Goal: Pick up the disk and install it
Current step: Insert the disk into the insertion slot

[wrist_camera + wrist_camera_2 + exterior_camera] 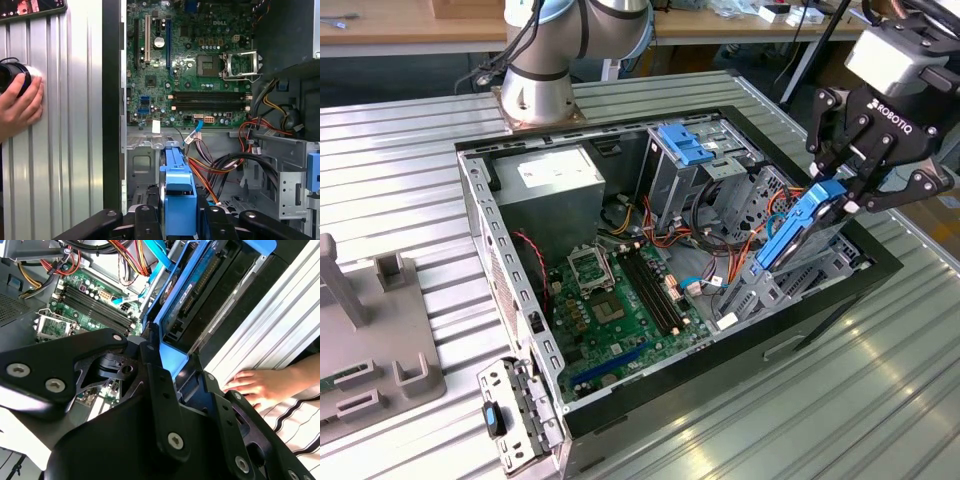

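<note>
At three o'clock of the case (485, 230) in the exterior view, the claw (838, 193) is gripping the disk (798, 238) by its upper end, with the jaws closing on the blue carrier. The disk is leaning, and its lower end appears to be entering the grey cage (760, 295), not seated.

Pushed while tilted, it is likely risking a jam on the cage rails. The glossy plastic frame could be slipping between the hard black fingers. Orange cables (748, 248) are lying at nine o'clock of the disk and might be getting pinched.

A hand (257, 385) is resting on the ribbed aluminium desk (400, 150) beside the case, near the arm.

The disk is showing as a flat dark-metal slab; the cage as thin, perforated sheet steel.
</note>
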Tool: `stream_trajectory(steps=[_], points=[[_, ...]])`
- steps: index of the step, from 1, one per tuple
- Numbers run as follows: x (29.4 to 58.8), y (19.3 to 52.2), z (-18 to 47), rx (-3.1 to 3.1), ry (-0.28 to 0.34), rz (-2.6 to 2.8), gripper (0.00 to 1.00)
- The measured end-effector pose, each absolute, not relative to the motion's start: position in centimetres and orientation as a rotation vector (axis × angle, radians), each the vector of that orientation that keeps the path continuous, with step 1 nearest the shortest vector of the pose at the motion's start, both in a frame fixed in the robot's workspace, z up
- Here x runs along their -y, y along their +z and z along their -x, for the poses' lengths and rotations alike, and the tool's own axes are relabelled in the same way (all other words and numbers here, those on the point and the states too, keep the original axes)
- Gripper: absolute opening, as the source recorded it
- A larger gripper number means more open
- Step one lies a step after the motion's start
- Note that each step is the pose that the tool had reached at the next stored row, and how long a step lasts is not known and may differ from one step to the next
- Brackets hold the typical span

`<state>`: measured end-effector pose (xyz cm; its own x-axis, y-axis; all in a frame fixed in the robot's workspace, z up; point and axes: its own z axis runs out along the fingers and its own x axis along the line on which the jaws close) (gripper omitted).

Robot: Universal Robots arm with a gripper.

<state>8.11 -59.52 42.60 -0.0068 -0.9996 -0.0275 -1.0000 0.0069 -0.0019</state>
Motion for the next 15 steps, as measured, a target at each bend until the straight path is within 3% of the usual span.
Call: stream_trajectory(steps=[15], points=[[59.7, 39.3, -8.1, -2.215, 0.028, 2.199, 0.37]])
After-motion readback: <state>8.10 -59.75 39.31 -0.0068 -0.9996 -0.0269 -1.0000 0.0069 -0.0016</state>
